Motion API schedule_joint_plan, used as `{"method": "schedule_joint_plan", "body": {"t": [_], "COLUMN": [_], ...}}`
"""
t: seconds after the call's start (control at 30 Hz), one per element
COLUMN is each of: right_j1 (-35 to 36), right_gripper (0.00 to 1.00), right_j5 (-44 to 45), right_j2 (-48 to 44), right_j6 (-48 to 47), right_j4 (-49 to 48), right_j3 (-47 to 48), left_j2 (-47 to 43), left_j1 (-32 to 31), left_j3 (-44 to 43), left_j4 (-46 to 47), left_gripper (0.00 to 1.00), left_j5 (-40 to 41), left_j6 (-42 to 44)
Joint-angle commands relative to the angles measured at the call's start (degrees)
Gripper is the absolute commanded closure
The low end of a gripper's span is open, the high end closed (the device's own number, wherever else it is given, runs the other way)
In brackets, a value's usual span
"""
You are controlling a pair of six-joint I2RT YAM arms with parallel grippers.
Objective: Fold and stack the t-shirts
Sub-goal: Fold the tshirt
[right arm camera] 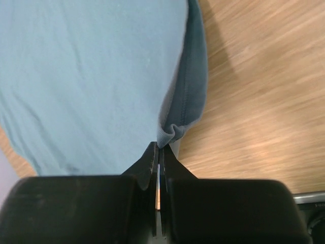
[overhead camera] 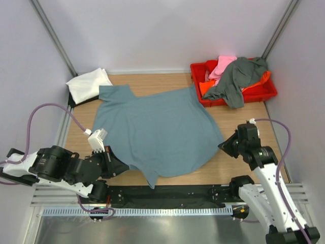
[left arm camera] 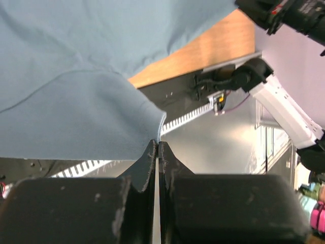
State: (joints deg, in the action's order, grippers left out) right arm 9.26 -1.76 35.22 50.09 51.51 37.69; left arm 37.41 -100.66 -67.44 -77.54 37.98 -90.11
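- Blue-grey t-shirt (overhead camera: 157, 132): large, spread mostly flat across the middle of the wooden surface (overhead camera: 244, 117). One sleeve points to the far left, and a corner of cloth trails toward the near edge.
- Left hand (overhead camera: 122, 165): at the near left edge of the blue-grey t-shirt, high over the surface. Its fingers are pressed together on a fold of that shirt's edge, and the cloth bunches right at the tips in the wrist view.
- Right hand (overhead camera: 223, 145): at the right edge of the same shirt, fingers pinched together on a small pucker of its hem. The hem is turned over just beyond the tips.
- White t-shirt (overhead camera: 89, 84): folded, at the far left corner of the surface, touching or just beside the blue-grey sleeve.
- Red crate (overhead camera: 269, 91): at the far right corner, well apart from both hands.
- Dark grey t-shirt (overhead camera: 238, 76): draped over the crate, hanging across its near rim onto the surface.
- Pink t-shirt (overhead camera: 223, 65): crumpled in the far part of the crate, partly under the dark grey one.
- Orange t-shirt (overhead camera: 205, 89): in the crate, showing to the left and right of the dark grey one; it is possibly more than one garment, but the view does not settle it.
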Motion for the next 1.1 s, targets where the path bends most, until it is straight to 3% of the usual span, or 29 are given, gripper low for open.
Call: {"method": "schedule_joint_plan", "body": {"t": [0.0, 0.17, 0.23, 0.27, 0.37, 0.47, 0.6, 0.77, 0.87, 1.07], "right_j1": [0.0, -0.1, -0.1, -0.1, -0.1, -0.1, -0.1, -0.1, -0.1, -0.1], "right_gripper": [0.98, 0.99, 0.99, 0.98, 0.99, 0.99, 0.99, 0.99, 0.99, 0.99], "right_j5": [-1.1, -1.3, -0.8, -0.6, 0.6, 3.3, 3.8, 2.5, 0.3, -0.3], "right_j2": [7.5, 17.7, 20.0, 21.7, 23.7, 25.3, 29.5, 34.7, 37.8, 43.4], "right_j6": [-4.2, -6.2, -7.0, -8.2, -9.7, -11.3, -13.3, -13.6, -14.3, -15.3], "right_j4": [-9.0, -14.6, -16.0, -16.6, -17.1, -17.9, -18.0, -20.0, -20.1, -21.8], "right_j3": [5.1, 10.5, 12.4, 12.8, 14.3, 15.6, 18.6, 21.1, 23.2, 25.8], "left_j2": [1.6, 5.9, 11.5, 14.4, 23.9, 22.7, 15.4, 16.2, 16.5, 20.4], "left_j1": [-0.2, 2.7, 9.4, 17.3, 26.2, 32.1, 46.5, 66.2, 73.5, 79.7], "left_j3": [-2.7, -2.7, -2.6, -2.3, -1.9, -5.5, -6.2, -6.9, -5.8, -4.9], "left_j4": [-17.6, -17.8, -17.6, -17.2, -16.3, -11.3, 4.3, 7.0, 9.6, 14.3], "left_gripper": [1.00, 1.00, 1.00, 1.00, 1.00, 1.00, 1.00, 1.00, 1.00, 1.00], "left_j5": [9.2, 10.8, 9.2, 6.8, 7.4, 11.0, 4.4, -3.4, -8.0, -14.6], "left_j6": [1.9, 7.5, 15.6, 20.0, 29.9, 36.3, 51.0, 61.5, 66.7, 72.3]}}
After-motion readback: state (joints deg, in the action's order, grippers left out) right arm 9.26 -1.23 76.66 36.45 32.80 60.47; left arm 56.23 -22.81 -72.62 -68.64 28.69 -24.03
